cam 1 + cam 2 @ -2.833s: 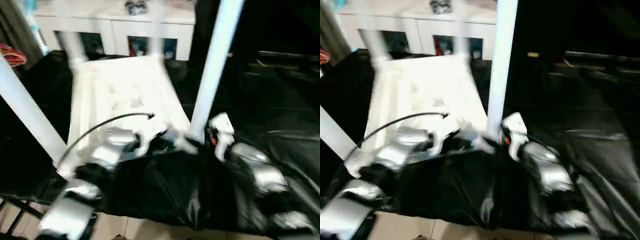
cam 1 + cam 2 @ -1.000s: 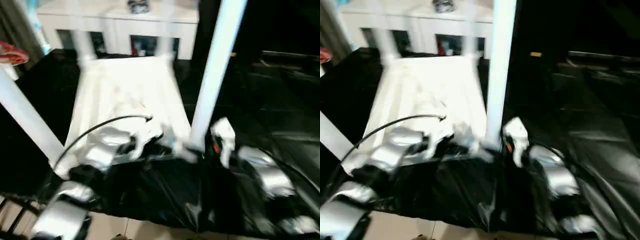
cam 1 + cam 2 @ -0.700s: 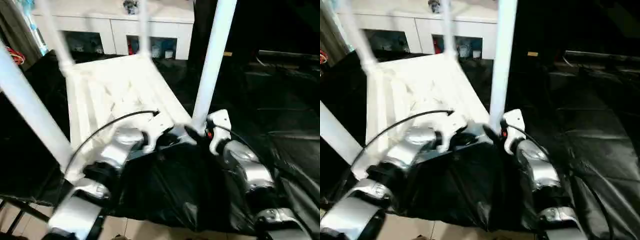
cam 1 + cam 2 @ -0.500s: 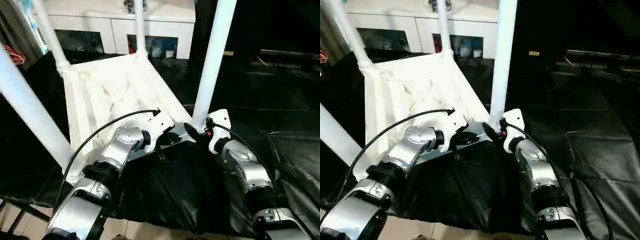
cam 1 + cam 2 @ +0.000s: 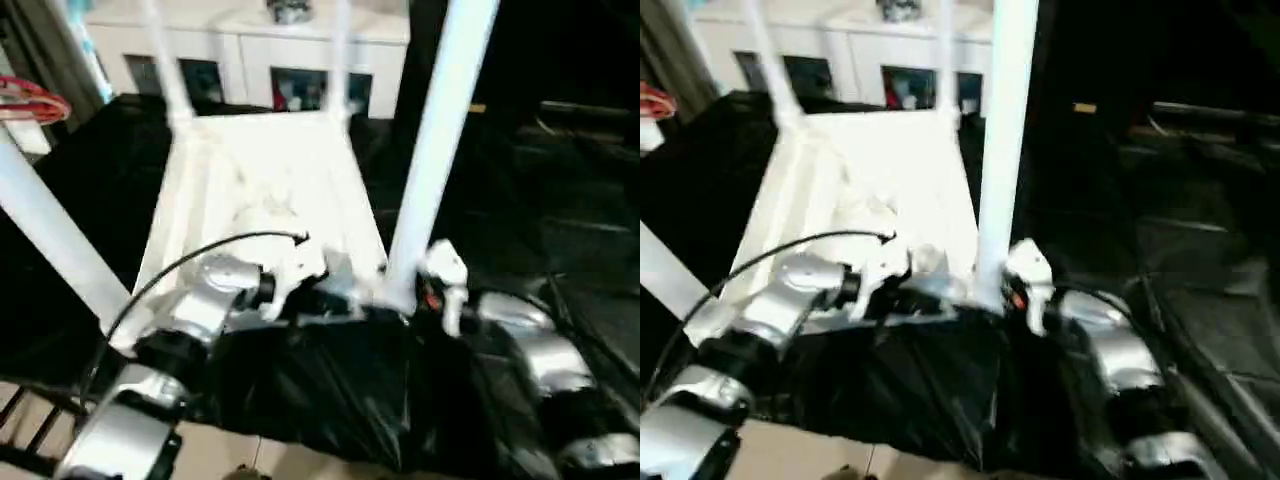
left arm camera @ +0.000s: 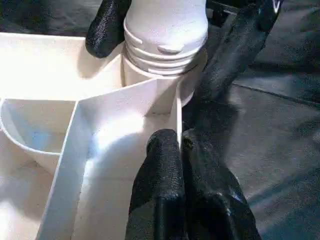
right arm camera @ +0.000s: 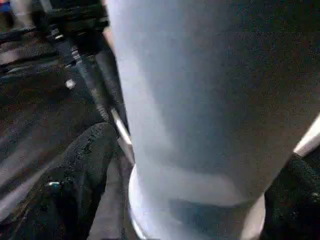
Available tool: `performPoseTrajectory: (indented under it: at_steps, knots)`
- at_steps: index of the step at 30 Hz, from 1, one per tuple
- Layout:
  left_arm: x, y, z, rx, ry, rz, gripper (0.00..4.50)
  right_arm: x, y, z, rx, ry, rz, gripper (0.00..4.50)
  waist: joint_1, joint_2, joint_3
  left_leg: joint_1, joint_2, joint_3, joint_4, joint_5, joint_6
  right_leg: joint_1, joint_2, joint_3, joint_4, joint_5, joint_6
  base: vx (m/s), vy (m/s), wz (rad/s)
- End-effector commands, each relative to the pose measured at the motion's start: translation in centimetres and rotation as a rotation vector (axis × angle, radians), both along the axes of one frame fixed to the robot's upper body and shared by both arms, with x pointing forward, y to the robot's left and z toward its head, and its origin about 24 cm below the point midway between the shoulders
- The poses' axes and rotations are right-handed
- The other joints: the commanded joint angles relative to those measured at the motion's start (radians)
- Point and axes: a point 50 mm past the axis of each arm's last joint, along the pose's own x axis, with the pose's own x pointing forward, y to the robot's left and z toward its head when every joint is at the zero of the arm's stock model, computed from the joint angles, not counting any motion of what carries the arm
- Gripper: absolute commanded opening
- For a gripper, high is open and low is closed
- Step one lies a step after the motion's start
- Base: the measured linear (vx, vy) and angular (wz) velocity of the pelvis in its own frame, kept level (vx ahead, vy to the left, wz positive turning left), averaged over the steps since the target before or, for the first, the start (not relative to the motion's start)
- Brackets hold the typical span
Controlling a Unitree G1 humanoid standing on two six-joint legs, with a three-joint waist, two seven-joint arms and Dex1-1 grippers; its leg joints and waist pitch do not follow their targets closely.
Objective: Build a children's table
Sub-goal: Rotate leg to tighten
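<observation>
The children's table (image 5: pixel 270 180) lies upside down on a black sheet, white, with four legs standing up from its corner sockets. The near right leg (image 5: pixel 440 130) rises between my arms. My right gripper (image 5: pixel 400 292) stands open around the base of that leg, one black finger (image 7: pixel 85 165) on each side of it. My left gripper (image 6: pixel 181 142) is shut on the thin rim wall (image 6: pixel 177 107) of the table top, right beside that leg's socket (image 6: pixel 165 65). The near left leg (image 5: pixel 50 230) leans out at the left.
A white cabinet (image 5: pixel 250 40) with glass-fronted compartments stands behind the table. The black sheet (image 5: pixel 330 400) hangs over the near edge, above pale floor tiles (image 5: pixel 230 460). A red object (image 5: pixel 30 100) sits at the far left. A black cable (image 5: pixel 200 255) arches over my left forearm.
The head camera has swung, so the whole picture has shifted and blurred. My right gripper's fingers have spread wider around the leg's base. The left gripper keeps its hold on the rim.
</observation>
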Motion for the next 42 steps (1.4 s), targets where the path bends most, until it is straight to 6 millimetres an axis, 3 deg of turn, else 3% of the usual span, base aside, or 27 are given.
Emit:
performPoseTrajectory:
  at_steps: [1,10,17,20,21,23,25,26,27,29,35,36,37,42]
  knots:
    - [-0.3,-0.9,1.6,-0.078,-0.034,-0.102,0.0,-0.6,0.1,-0.1,-0.014,0.029,0.077,3.87,-0.001,-0.007,-0.067,0.006,0.026,-0.008,-0.066,-0.203,0.067,0.052,-0.047,0.037,-0.062,-0.182,-0.252,0.0,0.0,0.0]
    - [-0.5,0.5,1.4,-0.034,0.008,-0.145,0.0,-1.2,0.3,-0.1,-0.033,0.073,0.183,3.13,0.006,-0.004,-0.071,0.007,0.028,-0.007,-0.063,-0.169,0.076,0.049,-0.046,0.035,-0.053,-0.121,-0.278,0.0,0.0,0.0]
    - [-0.5,0.3,1.2,-0.04,0.0,-0.117,0.0,-1.5,0.9,-0.6,-0.021,0.091,0.183,2.75,0.008,-0.004,-0.071,0.006,0.027,-0.008,-0.063,-0.182,0.063,0.053,-0.047,0.036,-0.053,-0.131,-0.272,0.0,0.0,0.0]
    - [0.4,-0.8,1.3,-0.08,-0.05,0.016,0.0,-0.9,1.5,-0.9,0.014,0.051,0.048,2.74,0.007,-0.004,-0.069,0.008,0.028,-0.008,-0.064,-0.195,0.054,0.049,-0.048,0.037,-0.058,-0.152,-0.266,0.0,0.0,0.0]
    - [0.9,-1.6,1.3,-0.093,-0.081,0.088,0.0,-0.2,1.7,-1.4,0.004,0.036,-0.071,2.73,0.004,-0.009,-0.068,0.006,0.027,-0.009,-0.065,-0.2,0.051,0.05,-0.048,0.036,-0.059,-0.166,-0.262,0.0,0.0,0.0]
    - [1.2,-2.4,1.3,-0.105,-0.099,0.147,0.0,0.5,1.9,-1.8,-0.003,0.021,-0.176,2.72,-0.007,-0.012,-0.064,0.009,0.021,-0.012,-0.069,-0.238,0.02,0.048,-0.052,0.035,-0.074,-0.292,-0.224,0.0,0.0,0.0]
    - [1.4,-3.0,1.3,-0.113,-0.105,0.178,0.0,1.0,2.1,-2.1,0.0,0.022,-0.257,2.72,-0.013,-0.015,-0.061,0.005,0.018,-0.014,-0.072,-0.247,0.017,0.049,-0.052,0.035,-0.08,-0.357,-0.191,0.0,0.0,0.0]
    - [1.4,-3.1,1.3,-0.115,-0.106,0.186,0.0,1.1,2.1,-2.2,0.0,0.023,-0.277,2.72,-0.016,-0.013,-0.06,0.009,0.018,-0.014,-0.072,-0.26,0.018,0.044,-0.051,0.035,-0.086,-0.385,-0.177,0.0,0.0,0.0]
    - [1.6,-3.6,1.3,-0.118,-0.108,0.214,0.0,1.4,2.3,-2.4,0.006,0.027,-0.32,2.72,-0.017,-0.019,-0.062,0.009,0.018,-0.014,-0.071,-0.261,0.018,0.045,-0.05,0.035,-0.085,-0.385,-0.174,0.0,0.0,0.0]
    - [2.0,-5.1,1.3,-0.123,-0.129,0.315,0.0,2.2,3.4,-2.8,0.034,0.038,-0.452,2.72,-0.022,-0.011,-0.06,0.01,0.018,-0.015,-0.073,-0.261,0.012,0.041,-0.05,0.035,-0.086,-0.387,-0.175,0.0,0.0,0.0]
    - [1.8,-6.3,1.4,-0.125,-0.154,0.326,0.0,3.1,5.6,-2.3,0.076,0.01,-0.536,2.72,-0.029,-0.012,-0.066,0.005,0.015,-0.014,-0.07,-0.23,0.032,0.045,-0.048,0.036,-0.082,-0.32,-0.183,0.0,0.0,0.0]
    - [1.8,-6.3,1.4,-0.126,-0.155,0.318,0.0,3.1,5.7,-2.2,0.076,0.0,-0.532,2.72,-0.029,-0.011,-0.066,0.005,0.016,-0.013,-0.07,-0.225,0.034,0.045,-0.048,0.036,-0.081,-0.309,-0.186,0.0,0.0,0.0]
    - [1.8,-6.3,1.4,-0.125,-0.156,0.314,0.0,3.1,5.7,-2.1,0.075,-0.006,-0.529,3.07,-0.03,-0.01,-0.066,0.004,0.016,-0.013,-0.07,-0.22,0.039,0.046,-0.046,0.036,-0.079,-0.293,-0.191,0.0,0.0,0.0]
    - [1.4,-5.3,1.4,-0.126,-0.152,0.231,0.0,3.1,4.3,-1.5,0.066,-0.036,-0.472,3.46,-0.031,-0.009,-0.066,0.004,0.016,-0.012,-0.069,-0.226,0.051,0.047,-0.047,0.035,-0.08,-0.295,-0.195,0.0,0.0,0.0]
